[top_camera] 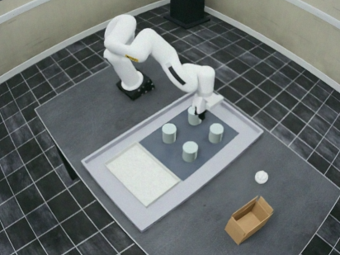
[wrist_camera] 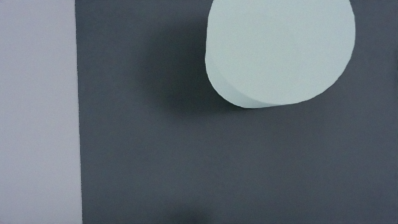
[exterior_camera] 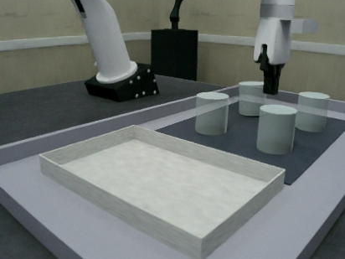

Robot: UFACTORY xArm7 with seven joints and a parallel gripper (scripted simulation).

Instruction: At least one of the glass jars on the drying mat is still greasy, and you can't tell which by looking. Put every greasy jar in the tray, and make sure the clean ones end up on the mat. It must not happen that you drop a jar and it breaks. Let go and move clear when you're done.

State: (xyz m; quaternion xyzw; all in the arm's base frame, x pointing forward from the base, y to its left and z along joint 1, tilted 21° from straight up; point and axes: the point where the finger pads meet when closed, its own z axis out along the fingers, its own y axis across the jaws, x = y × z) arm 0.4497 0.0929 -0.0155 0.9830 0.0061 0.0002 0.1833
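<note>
Four glass jars stand upright and apart on the drying mat (top_camera: 214,152); the tray (exterior_camera: 167,217) beside the mat holds none of them. The gripper (exterior_camera: 270,87), fingers closed together and holding nothing, hangs low beside the rear jar (exterior_camera: 250,99), the one nearest the robot's base, with its tip at about rim height. From the exterior view it is hard to tell whether the closed fingers touch the jar wall or stand just off it. In the wrist view the jar's pale top (wrist_camera: 280,50) sits toward the upper right, off the camera's centre, with mat beneath and the pale border of the work board (wrist_camera: 35,110) at left.

Judged step: testing this jar by contact, since grease cannot be seen. Closed fingers suit a nudge: a greasy jar should slide differently from a clean one. To do it well, press low on the wall rather than at the rim, so the jar slides and does not tip; push slowly and along a line away from the left jar (top_camera: 168,133) and right jar (top_camera: 215,133); keep the stroke short so the jar stays on the mat. The front jar (top_camera: 190,151) lies well apart.
</note>
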